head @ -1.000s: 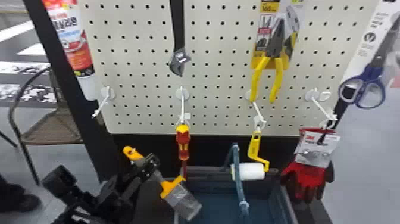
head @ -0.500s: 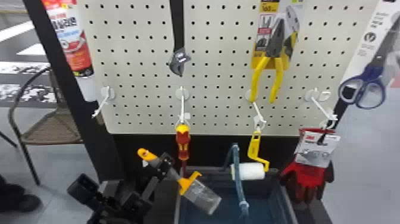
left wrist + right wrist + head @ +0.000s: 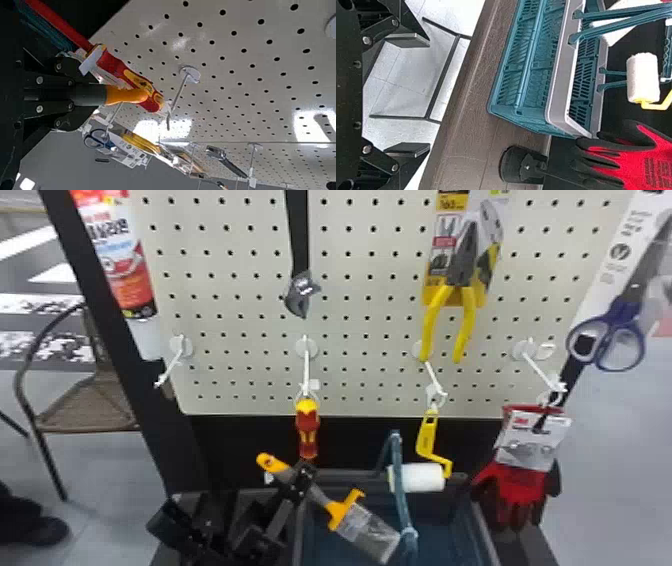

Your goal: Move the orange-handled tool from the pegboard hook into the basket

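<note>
One orange-handled tool [image 3: 345, 512] is clenched in the left claw [image 3: 302, 481], and it is being held tilted, well off the pegboard [image 3: 370, 325]: handle end up to the left, broad blade down to the right. In the head view, that blade is seen over the left part of the basket [image 3: 482, 525], just beside the blue-green basket handle [image 3: 400, 500]. From the left wrist, the rounded orange end is shown poking past the claw's fingers, with the red-and-yellow screwdriver [image 3: 308, 435] seen right alongside; whether the two touch cannot be told.

Over to the right claw [image 3: 428, 95], and it is released, its fingers parted wide, with nothing gripped. Beyond it the basket is seen, carried on the brown bench [image 3: 462, 136], its grey rim well apart from those fingers.

Now to the board: the screwdriver is hung upright on a white hook, then farther right come the paint roller [image 3: 416, 478], hung by its yellow handle, and the red-and-black gloves [image 3: 525, 490]. The basket handle is seen crossing the roller's white sleeve. Higher up, an adjustable wrench [image 3: 300, 292] and yellow-handled pliers [image 3: 465, 290] are displayed, flanked by a red-and-white tube [image 3: 127, 270] on the left and blue-handled scissors [image 3: 615, 335] on the right.
</note>
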Robot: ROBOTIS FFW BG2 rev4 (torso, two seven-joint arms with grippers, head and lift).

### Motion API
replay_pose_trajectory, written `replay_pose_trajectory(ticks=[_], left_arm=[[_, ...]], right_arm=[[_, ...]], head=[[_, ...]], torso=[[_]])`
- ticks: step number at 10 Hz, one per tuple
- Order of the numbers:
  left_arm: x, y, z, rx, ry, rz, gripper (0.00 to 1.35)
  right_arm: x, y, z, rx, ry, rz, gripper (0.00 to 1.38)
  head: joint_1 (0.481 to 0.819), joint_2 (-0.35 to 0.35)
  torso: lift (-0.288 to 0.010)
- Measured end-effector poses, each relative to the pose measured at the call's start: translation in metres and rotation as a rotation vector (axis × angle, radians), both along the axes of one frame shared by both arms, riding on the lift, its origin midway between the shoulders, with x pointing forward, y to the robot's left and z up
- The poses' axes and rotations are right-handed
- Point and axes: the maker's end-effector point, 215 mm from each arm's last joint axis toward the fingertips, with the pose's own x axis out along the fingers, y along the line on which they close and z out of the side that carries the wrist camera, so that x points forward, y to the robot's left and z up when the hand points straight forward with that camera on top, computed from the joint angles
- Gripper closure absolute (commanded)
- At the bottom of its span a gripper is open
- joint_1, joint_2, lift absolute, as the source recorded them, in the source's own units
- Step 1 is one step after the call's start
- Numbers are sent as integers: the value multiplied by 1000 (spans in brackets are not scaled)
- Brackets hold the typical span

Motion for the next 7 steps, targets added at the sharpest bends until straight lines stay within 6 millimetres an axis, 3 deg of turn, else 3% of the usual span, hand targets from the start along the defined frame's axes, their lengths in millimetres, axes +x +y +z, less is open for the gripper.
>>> replay_pose_trajectory(ticks=[7], left_arm=[[-5,-27,-20,-27,45,-17,1167]], right_arm=[[-1,1,-5,5,13,4,352]], head=[[549,0]], torso=[[-100]])
